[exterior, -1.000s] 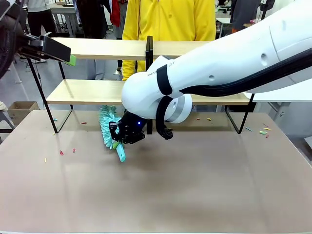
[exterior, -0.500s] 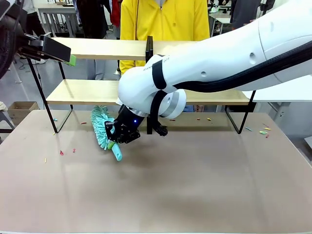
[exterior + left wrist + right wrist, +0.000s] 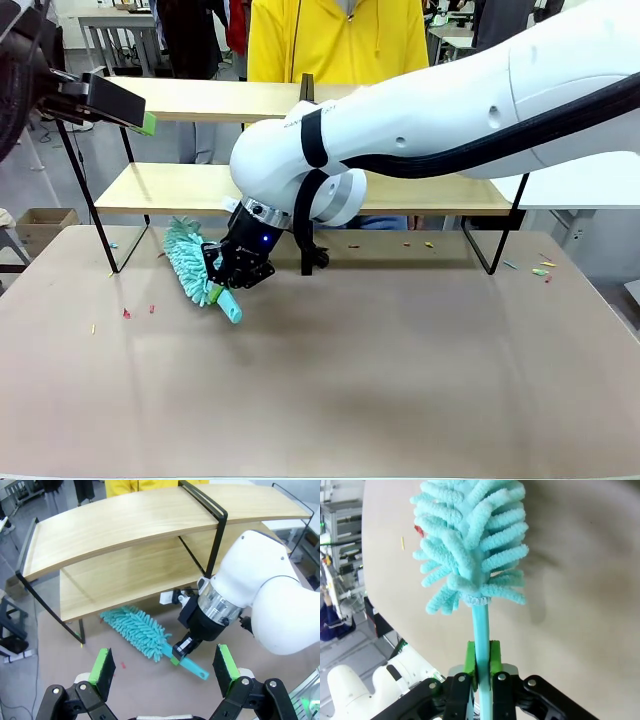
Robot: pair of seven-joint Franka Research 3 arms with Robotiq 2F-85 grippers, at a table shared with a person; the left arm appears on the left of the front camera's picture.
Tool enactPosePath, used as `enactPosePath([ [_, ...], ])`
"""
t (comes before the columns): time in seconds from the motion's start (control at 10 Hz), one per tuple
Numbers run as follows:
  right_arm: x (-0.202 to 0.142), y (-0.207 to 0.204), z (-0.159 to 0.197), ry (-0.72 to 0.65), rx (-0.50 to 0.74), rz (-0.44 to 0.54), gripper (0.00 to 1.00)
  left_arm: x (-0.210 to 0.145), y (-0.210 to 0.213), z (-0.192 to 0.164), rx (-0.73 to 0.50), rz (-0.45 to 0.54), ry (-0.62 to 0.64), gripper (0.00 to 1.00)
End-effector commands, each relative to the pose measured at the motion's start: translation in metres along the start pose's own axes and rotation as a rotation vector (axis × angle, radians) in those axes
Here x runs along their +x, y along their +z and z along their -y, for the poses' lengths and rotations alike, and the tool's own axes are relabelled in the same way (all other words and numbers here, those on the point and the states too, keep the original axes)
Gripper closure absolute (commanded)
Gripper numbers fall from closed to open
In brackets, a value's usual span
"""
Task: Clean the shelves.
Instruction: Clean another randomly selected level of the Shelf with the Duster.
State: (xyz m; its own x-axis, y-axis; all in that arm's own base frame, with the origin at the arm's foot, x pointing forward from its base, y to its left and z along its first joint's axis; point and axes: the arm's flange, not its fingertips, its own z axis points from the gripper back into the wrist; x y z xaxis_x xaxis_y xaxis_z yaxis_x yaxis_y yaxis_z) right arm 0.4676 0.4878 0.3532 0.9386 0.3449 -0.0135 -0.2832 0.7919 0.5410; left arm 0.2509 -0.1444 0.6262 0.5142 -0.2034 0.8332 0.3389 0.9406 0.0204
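Observation:
The shelves (image 3: 180, 187) stand across the far side of the table, two light-wood boards in a black frame (image 3: 125, 525). My right gripper (image 3: 222, 287) is shut on the handle of a teal fluffy duster (image 3: 185, 260), low over the tabletop in front of the lower board. In the right wrist view the green pads (image 3: 470, 661) clamp the thin handle, and the duster head (image 3: 470, 550) points away over the tabletop. My left gripper (image 3: 164, 664) hangs open and empty high at the left end of the shelves (image 3: 135, 112), looking down on the duster (image 3: 137, 630).
Small coloured scraps (image 3: 126, 313) lie on the beige tabletop (image 3: 400, 380) at the left, and more scraps (image 3: 540, 270) at the right near the frame's leg. A person in a yellow top (image 3: 340, 40) stands behind the shelves.
My right arm has swung left with the duster, dragging its head across the tabletop below the lower board. The left gripper has stayed where it was.

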Motion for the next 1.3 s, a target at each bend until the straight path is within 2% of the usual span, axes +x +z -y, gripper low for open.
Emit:
enactPosePath([
  [0.0,0.013,0.003,-0.004,0.075,-0.011,-0.088,0.88,0.0,0.0,-0.001,0.006,0.002,0.001,0.0],
  [0.3,0.008,0.028,0.004,0.232,-0.065,-0.296,0.88,0.0,0.0,-0.001,0.006,0.002,0.001,0.0],
  [0.5,-0.006,0.039,0.001,0.427,-0.089,-0.457,0.88,0.0,0.0,-0.001,0.006,0.002,0.001,0.0],
  [0.6,-0.012,0.04,0.001,0.492,-0.053,-0.498,0.88,0.0,0.0,-0.001,0.006,0.002,0.001,0.0],
  [0.9,-0.022,0.064,0.012,0.492,0.032,-0.376,0.88,0.0,0.0,-0.001,0.006,0.002,0.001,0.0],
  [1.0,-0.031,0.079,0.015,0.516,0.103,-0.378,0.88,0.0,0.0,-0.001,0.006,0.002,0.001,0.0],
  [1.2,-0.066,0.117,0.029,0.625,0.207,-0.46,0.88,0.0,0.0,-0.001,0.006,0.002,0.001,0.0],
])
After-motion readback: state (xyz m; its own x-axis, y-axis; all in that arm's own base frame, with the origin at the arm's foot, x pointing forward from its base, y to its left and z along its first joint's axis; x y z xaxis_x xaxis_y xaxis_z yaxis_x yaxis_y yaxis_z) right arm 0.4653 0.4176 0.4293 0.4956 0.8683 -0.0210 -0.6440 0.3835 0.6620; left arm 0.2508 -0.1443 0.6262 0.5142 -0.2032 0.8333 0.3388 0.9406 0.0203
